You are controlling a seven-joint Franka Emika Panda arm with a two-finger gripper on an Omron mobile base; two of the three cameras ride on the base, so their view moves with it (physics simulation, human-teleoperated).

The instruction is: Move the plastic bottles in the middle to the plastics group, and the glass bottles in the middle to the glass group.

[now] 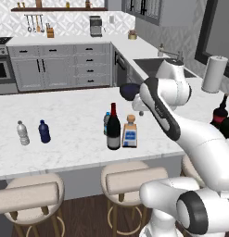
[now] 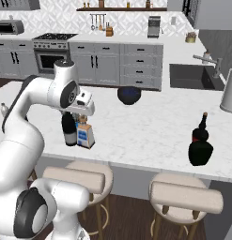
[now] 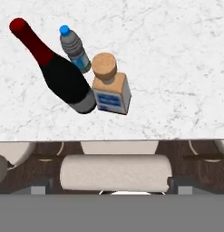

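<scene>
At table (image 1: 65, 139) centre stood the wine bottle (image 1: 113, 127), water bottle (image 1: 107, 122) at its twelve o'clock, squarish bottle (image 1: 130, 132) touching at three o'clock. End effector hung above them, fingers spread, holding nothing.

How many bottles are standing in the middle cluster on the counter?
3: the tall dark wine bottle, the small water bottle right behind it, and the squarish corked bottle beside both, near the counter edge.
</scene>
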